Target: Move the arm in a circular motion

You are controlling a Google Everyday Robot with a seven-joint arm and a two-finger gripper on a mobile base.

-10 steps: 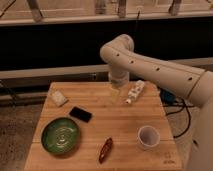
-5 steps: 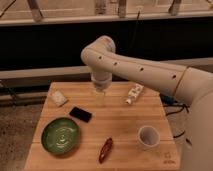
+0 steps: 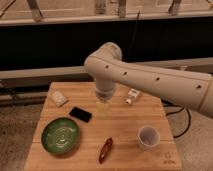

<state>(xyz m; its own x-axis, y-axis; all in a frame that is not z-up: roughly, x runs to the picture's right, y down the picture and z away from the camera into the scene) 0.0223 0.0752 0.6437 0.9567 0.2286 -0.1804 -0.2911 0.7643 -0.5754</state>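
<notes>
End effector [image 3: 104, 109] on arm [image 3: 145, 77] has drifted left over the table [image 3: 125, 131].

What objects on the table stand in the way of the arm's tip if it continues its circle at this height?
Nothing visible does. The cream-white robot arm holds its gripper, the translucent yellowish tip, above the bare wooden table. The flat black phone, green plate and white cup lie lower.

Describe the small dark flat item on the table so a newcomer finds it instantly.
On the wooden table, look left of the arm, whose gripper hangs over the centre. The black slab lies between the green plate and a pale block. It alone is black and rectangular.
</notes>
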